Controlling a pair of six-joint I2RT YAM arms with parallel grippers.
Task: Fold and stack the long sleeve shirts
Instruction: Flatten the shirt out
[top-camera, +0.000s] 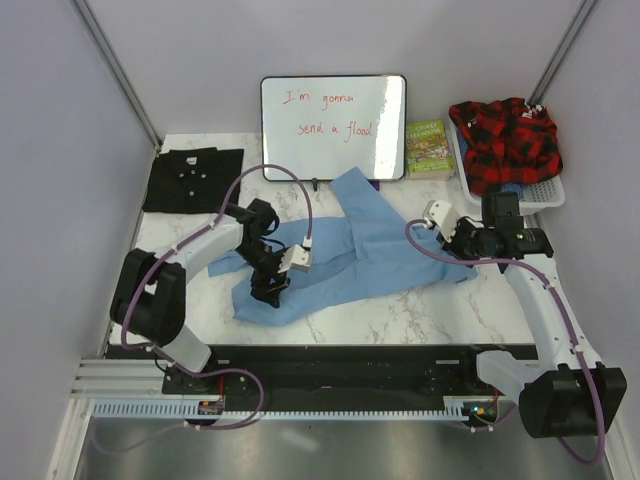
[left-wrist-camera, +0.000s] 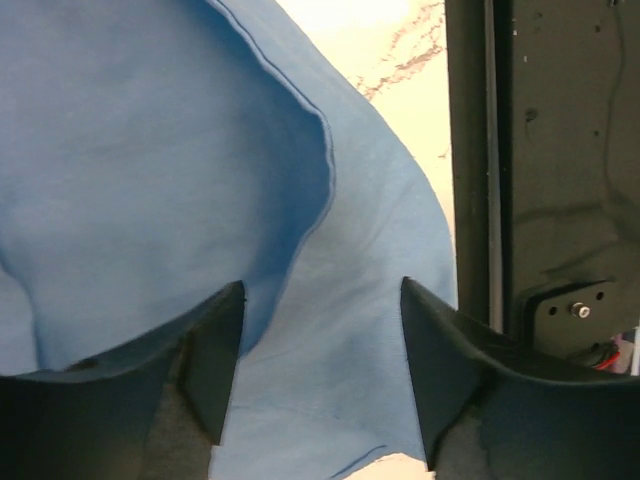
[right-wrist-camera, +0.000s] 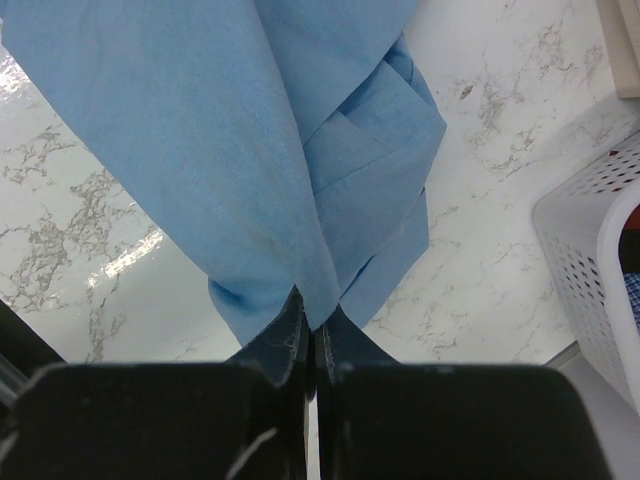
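Marbled white counter (top-camera: 420, 310), grey-walled booth.

Item: light blue shirt (top-camera: 360, 250). Mid-counter, crumpled and unfolded, one part reaching toward the whiteboard (top-camera: 333, 127).

Item: black shirt (top-camera: 192, 178). Far left corner, lying flat and apparently already folded.

Right hand (right-wrist-camera: 312, 345): pinched tight on an edge at the right side of the light blue shirt, cloth running away from its tips.

Left hand (left-wrist-camera: 320, 380): spread wide, low over the shirt's near left part. A seamed edge lies under the gap; nothing is gripped.

Step judged: straightening the light blue shirt before folding.

Handling note: close the left hand on one hem layer, not the bunched fold. Draw both hands apart evenly to flatten wrinkles. Keep the cloth away from the basket (top-camera: 550, 195).
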